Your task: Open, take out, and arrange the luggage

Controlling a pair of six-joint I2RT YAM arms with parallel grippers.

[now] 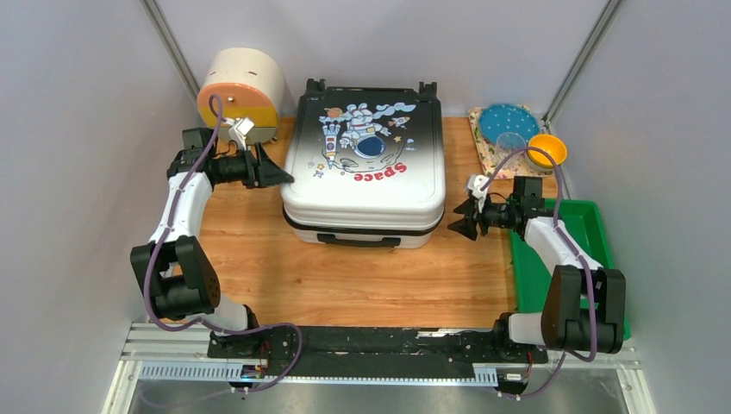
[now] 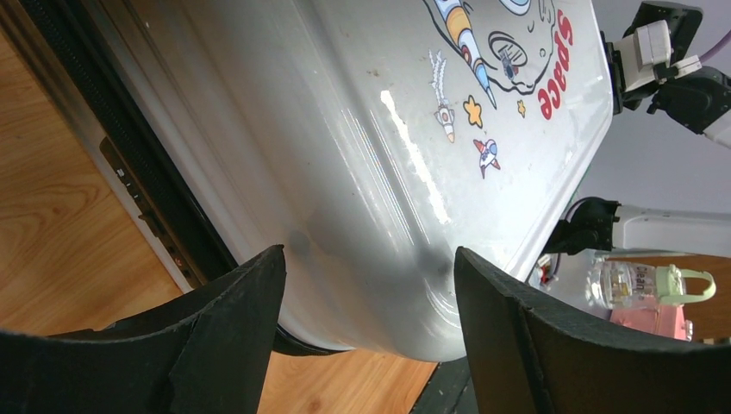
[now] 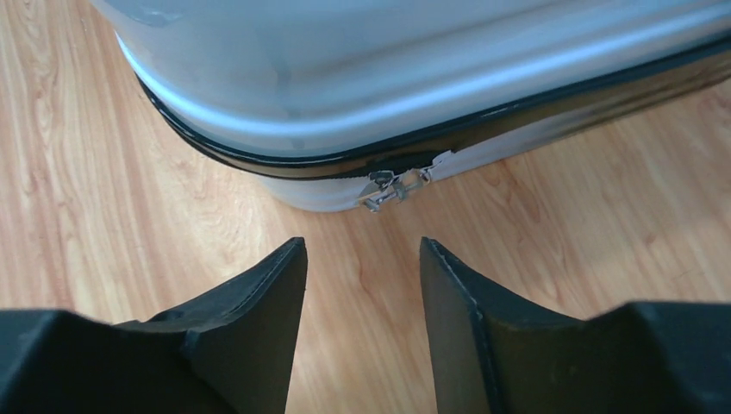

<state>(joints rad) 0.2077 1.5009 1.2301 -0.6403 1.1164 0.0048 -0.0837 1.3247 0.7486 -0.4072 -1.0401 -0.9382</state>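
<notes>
The luggage [image 1: 364,164] lies flat and zipped up in the middle of the wooden table, astronaut picture and red "Space" facing up. My left gripper [image 1: 280,175] is open at its left side. In the left wrist view the fingers [image 2: 250,302] flank a rounded white corner of the shell [image 2: 362,129]; I cannot tell whether they touch it. My right gripper [image 1: 457,220] is open near the luggage's right front corner, with nothing between its fingers. In the right wrist view two metal zipper pulls [image 3: 392,187] hang from the black zipper band just beyond the gripper [image 3: 362,250].
A round cream box with orange and yellow drawers [image 1: 241,90] stands at the back left. A blue plate [image 1: 509,121], a clear cup [image 1: 510,142] and a yellow bowl [image 1: 547,149] sit at the back right. A green tray [image 1: 595,241] lies under the right arm.
</notes>
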